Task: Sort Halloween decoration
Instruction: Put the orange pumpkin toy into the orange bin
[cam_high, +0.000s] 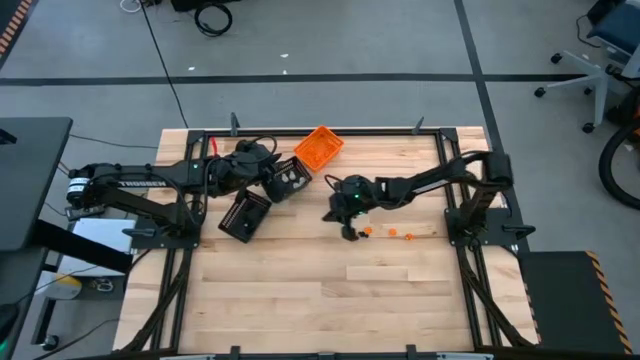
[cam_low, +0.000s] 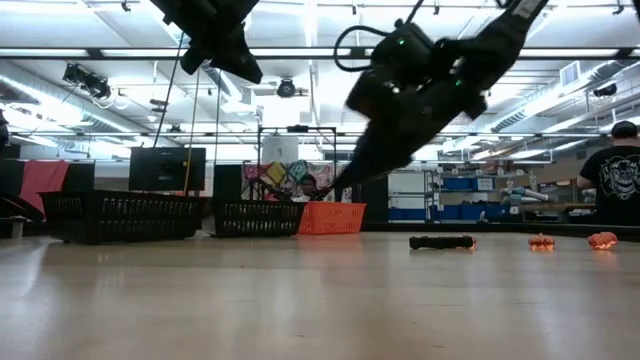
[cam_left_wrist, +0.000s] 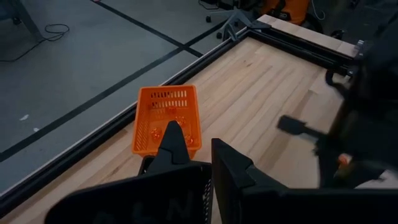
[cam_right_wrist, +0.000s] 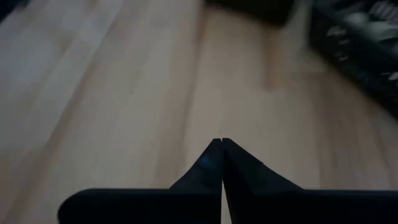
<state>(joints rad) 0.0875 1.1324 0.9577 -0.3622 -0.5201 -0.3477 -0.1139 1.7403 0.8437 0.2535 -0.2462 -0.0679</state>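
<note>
Right gripper hangs above the middle of the light wooden table; in its wrist view the two dark fingertips meet at a point with nothing visible between them, so you are closed and carrying nothing that shows. Left gripper sits over the back left of the table, by the black mesh tray and just short of the orange slotted plastic tray; its fingers stand apart with a clear gap, empty.

Unsorted Halloween decoration still on the bare wood: a few tiny orange pumpkin-like trinkets in a short row near the right arm's base, and a small black trinket just below the right gripper. A second black mesh tray lies tilted, nearer the front left.

Risks, as I judge them:
- The pieces are far smaller than your fingertips; a descent slightly off centre would likely flick one across the table rather than pinch it.
- Black on black: a dark piece under the dark gripper is hard to confirm as grasped.
- Both arms converge near the trays; reaching there together invites a collision.
</note>
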